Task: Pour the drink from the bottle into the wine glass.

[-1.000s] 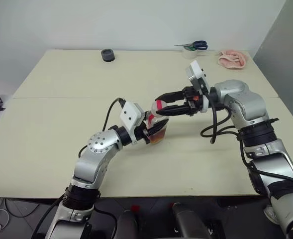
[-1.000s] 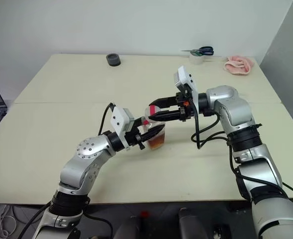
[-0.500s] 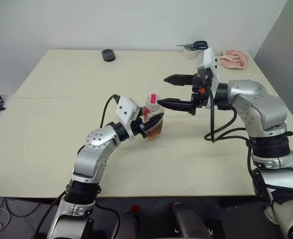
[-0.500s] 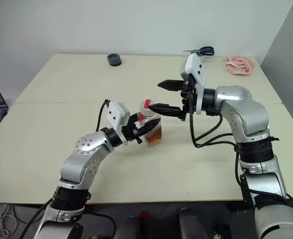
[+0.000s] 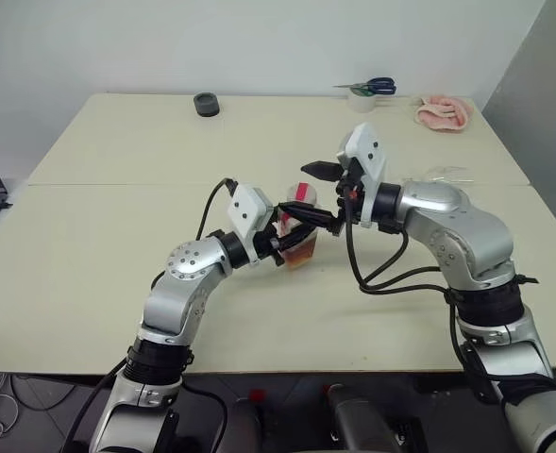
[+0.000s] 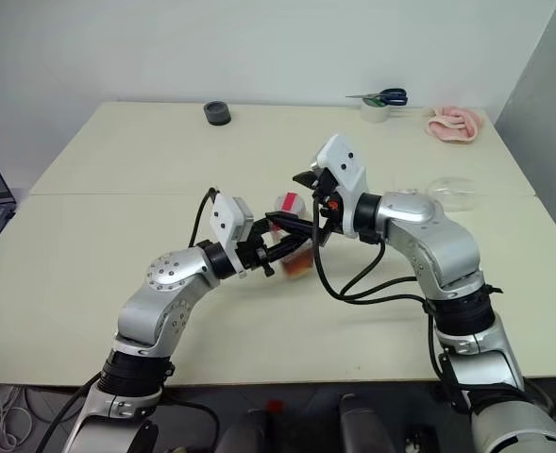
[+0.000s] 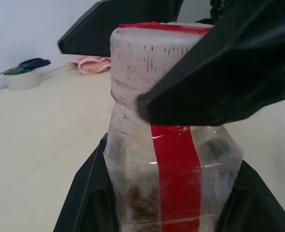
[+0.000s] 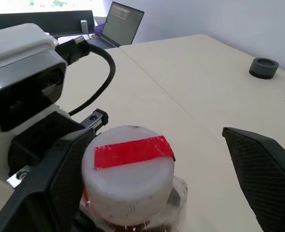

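Cap stage, nothing poured yet. My left gripper is clenched on the body of the bottle, which I hold upright over the middle of the table; whether its base touches the top I cannot tell. My right gripper stands released, its fingers spread wide on either side of the cap, one passing in front of the bottle's shoulder in the left wrist view, the other behind. Whether either finger touches the cap I cannot tell.

Done, as I judge it: the bottle is picked up and presented to the other hand. Left: close on the cap, twist it off, find the glass, tilt and pour.

Contents: the drink fills only the lower part of the bottle, amber-brown. The cap is whitish with a red strip across its top, and it is still seated on the neck. A clear object lies near the table's right edge behind my right arm; it may be the glass, but it is too faint to say.
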Controlling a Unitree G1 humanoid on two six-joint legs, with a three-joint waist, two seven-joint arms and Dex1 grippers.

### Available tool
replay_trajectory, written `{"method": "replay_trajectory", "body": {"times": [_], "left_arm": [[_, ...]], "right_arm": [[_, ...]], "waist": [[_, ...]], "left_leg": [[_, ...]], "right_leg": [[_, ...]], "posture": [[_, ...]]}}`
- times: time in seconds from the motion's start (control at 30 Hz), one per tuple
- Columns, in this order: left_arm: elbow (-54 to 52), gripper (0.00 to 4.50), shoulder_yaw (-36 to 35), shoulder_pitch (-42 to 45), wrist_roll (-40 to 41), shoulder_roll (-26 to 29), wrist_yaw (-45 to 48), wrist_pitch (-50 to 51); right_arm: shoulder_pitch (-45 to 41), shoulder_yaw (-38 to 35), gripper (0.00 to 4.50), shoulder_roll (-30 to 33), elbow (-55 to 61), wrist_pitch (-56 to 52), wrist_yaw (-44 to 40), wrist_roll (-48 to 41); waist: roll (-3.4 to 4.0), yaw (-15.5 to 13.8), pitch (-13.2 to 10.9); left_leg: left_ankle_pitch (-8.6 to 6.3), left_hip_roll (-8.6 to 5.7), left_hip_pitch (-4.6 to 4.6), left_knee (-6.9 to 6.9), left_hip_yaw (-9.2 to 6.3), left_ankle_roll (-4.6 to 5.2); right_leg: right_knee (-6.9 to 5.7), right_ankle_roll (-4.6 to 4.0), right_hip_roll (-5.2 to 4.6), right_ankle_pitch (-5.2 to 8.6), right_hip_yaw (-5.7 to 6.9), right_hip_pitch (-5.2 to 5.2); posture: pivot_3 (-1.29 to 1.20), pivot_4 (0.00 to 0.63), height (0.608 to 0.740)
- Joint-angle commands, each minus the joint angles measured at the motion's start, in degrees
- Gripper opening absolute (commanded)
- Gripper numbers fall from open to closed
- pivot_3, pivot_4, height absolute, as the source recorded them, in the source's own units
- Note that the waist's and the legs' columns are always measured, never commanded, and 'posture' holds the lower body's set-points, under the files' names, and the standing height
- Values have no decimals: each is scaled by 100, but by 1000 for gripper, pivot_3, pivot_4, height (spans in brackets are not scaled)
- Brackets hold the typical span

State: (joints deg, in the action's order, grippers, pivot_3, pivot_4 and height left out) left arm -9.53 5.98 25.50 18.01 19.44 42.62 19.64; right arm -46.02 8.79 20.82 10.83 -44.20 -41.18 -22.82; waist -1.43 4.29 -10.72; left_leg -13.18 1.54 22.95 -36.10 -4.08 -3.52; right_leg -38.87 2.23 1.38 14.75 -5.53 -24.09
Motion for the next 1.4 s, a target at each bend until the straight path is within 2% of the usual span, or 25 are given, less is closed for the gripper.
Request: {"method": "replay_trajectory", "body": {"times": [0.03, 0.27, 0.4, 0.67, 0.87, 1.23, 1.4], "left_arm": [[-386, 1786, 16, 66, 119, 72, 136, -61], [-472, 1786, 26, 56, 207, 97, 241, -46], [-487, 1786, 12, 40, 281, 119, 362, -50], [-443, 1786, -4, 56, 451, 203, 599, -51], [-386, 1785, -25, 101, 505, 298, 724, -56], [-426, 1782, -1, 119, 545, 260, 660, 24], [-433, 1782, -15, 96, 566, 258, 640, 45]], "right_arm": [[-68, -116, 4500, -28, 104, 159, 52, -18], [-14, -175, 4500, 96, 101, 205, -42, -25], [80, -340, 4500, 419, 87, 209, -242, -135], [452, -759, 4500, 1084, 268, 348, -1100, -847], [643, -784, 4500, 1397, 489, 576, -1599, -1040], [648, -610, 4500, 1463, 878, 408, -1315, -962], [341, -689, 4500, 1181, 958, -97, -751, -1144]], "waist": [[0, 1, 0], [0, 0, 0], [0, -1, 0], [0, -4, 0], [0, 6, 0], [0, -2, 0], [0, 7, 0]], "left_leg": [[0, 0, 0, 0, 0, 0], [0, 0, 0, 0, 0, 0], [0, -1, 0, -1, 0, 0], [0, -1, -1, 0, 1, 0], [0, -1, -2, -1, 2, 0], [0, -1, -1, -1, 2, 0], [0, 0, -2, -1, 2, 0]], "right_leg": [[0, 0, 0, 0, 0, 0], [0, 0, 0, 0, 0, 0], [0, 0, 0, 0, 0, 1], [1, 1, 0, 0, 0, 1], [1, 1, 1, 1, -1, 1], [1, 1, 1, 1, -1, 1], [0, 1, 2, 1, -3, 1]], "posture": [[0, 150, 740], [0, 150, 740], [0, 150, 740], [0, 150, 740], [0, 150, 740], [0, 150, 740], [0, 150, 740]]}}
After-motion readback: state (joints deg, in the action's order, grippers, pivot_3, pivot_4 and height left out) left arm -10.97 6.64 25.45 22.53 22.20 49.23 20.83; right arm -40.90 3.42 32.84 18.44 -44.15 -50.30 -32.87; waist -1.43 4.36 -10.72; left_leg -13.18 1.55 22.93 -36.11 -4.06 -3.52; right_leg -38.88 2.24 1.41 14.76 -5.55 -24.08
